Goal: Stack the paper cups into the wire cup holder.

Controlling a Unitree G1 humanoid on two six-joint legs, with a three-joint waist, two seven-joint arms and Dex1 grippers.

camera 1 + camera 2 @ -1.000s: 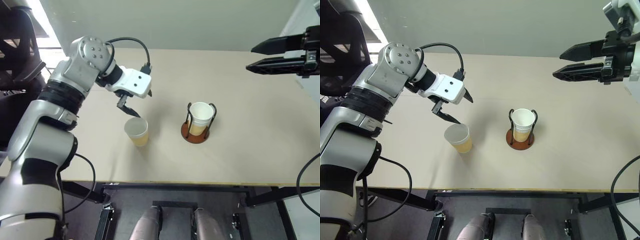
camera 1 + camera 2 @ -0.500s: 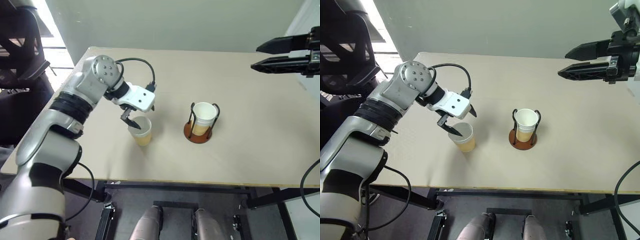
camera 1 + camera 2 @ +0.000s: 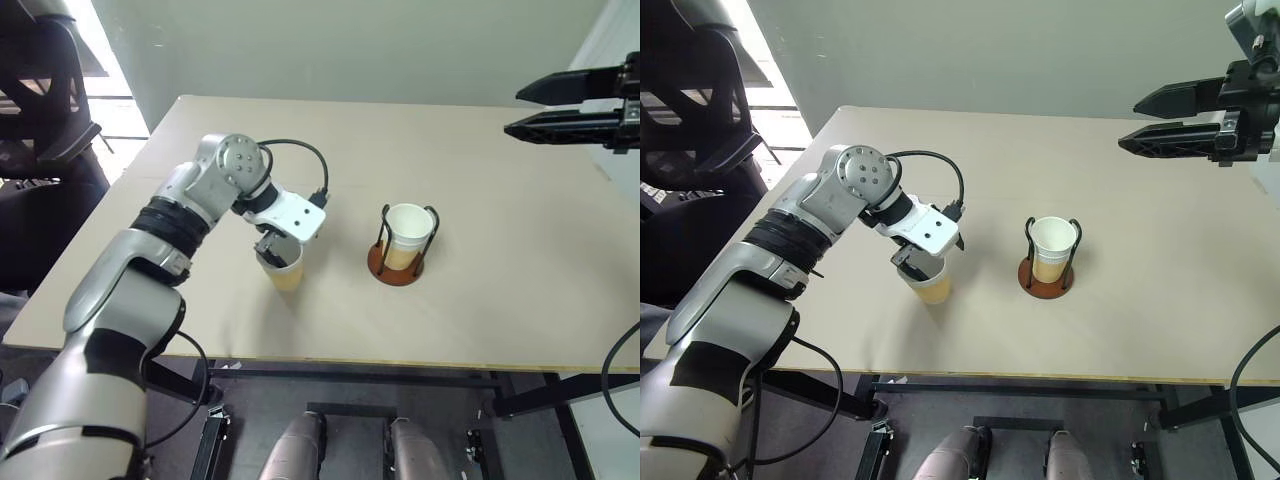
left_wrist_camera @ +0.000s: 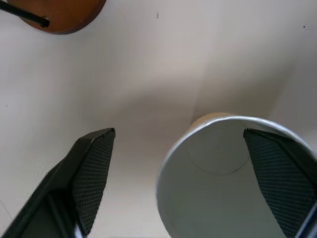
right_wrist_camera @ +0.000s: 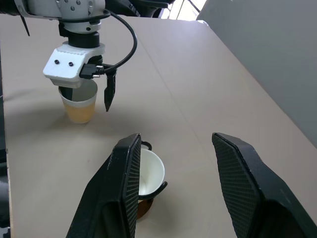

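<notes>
**Left gripper straddling loose cup rim, two cups already in holder**

Near to far, from the head camera, clock directions off table centre.

Nearest me, at about 8 o'clock: loose paper cup [image 3: 284, 272] standing upright on the table [image 3: 480, 310], tan outside, white inside, nothing in it as far as I see from the left wrist view. My left gripper [image 4: 198, 183] points steeply down on it with fingers spread wide: one finger [image 4: 277, 178] sits inside the cup's mouth, the other [image 4: 91, 173] outside the wall, apart from it. So the wall is between the fingers, no squeeze visible. I can't tell whether the inner finger touches the paper.

Just right of that, near centre toward 5 o'clock: wire cup holder [image 3: 398, 262], reddish-brown disc base, two black wire loops upright. Inside it are nested cups [image 3: 406, 228], upright between the loops; I count what looks like two, the upper one white-rimmed and empty, a tan band of the lower one showing below. Cup and holder are near each other, not touching.

Farthest, at 2 o'clock: my right gripper [image 3: 560, 103] hangs high above the table, roughly level, fingers parted moderately, holding nothing.
</notes>
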